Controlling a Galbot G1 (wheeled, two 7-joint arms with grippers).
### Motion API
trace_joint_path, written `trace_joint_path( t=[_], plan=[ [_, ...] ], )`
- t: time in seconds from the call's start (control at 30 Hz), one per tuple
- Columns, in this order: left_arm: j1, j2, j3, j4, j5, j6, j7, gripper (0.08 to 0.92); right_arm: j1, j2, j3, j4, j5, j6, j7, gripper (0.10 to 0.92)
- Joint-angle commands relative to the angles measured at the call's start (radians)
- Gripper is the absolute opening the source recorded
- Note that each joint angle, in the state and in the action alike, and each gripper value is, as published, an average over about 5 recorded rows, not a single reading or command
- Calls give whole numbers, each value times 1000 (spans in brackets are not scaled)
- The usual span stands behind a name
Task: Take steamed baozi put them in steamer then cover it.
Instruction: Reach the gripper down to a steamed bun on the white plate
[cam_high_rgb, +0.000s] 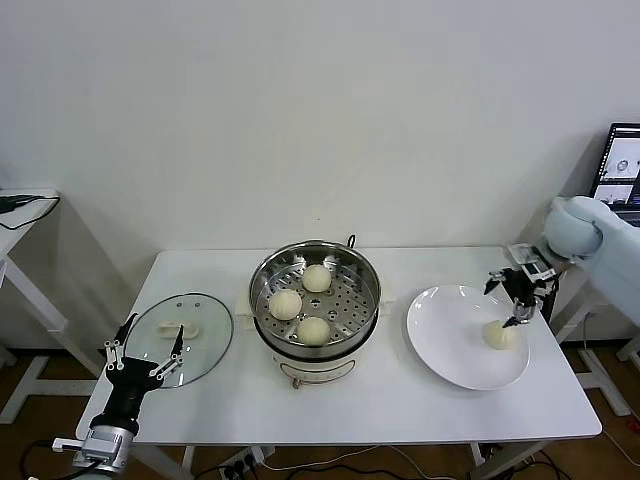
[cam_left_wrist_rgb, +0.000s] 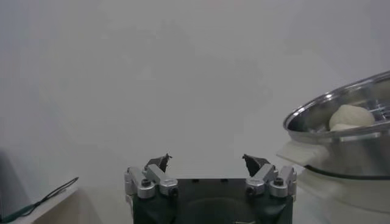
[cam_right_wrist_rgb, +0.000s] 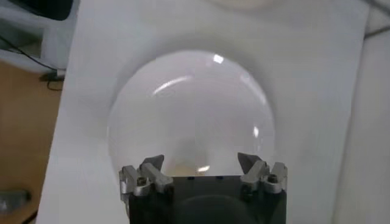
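Note:
The steamer stands at the middle of the table with three baozi on its perforated tray: one at the back, one on the left, one at the front. A fourth baozi lies on the white plate at the right. My right gripper is open high above the plate; in the right wrist view its body hides the baozi. The glass cover lies flat at the left. My left gripper is open and empty at the cover's front-left edge; it also shows in the left wrist view.
In the left wrist view the steamer rim with a baozi shows off to one side. The right wrist view shows the plate and the table's edge. A laptop stands at the far right, a side table at the far left.

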Motion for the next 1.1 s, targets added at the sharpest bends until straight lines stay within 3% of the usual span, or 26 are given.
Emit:
trace_joint_path(
  t=[0.03,1.1],
  plan=[
    [1,-2,0,2,1,-1,-1,823,-183,7,178,-113,-124,10,43,823],
    [-9,-6,1,30,8,-1,-3,823,-252,166,266,-239,-280,57,85,823]
  ],
)
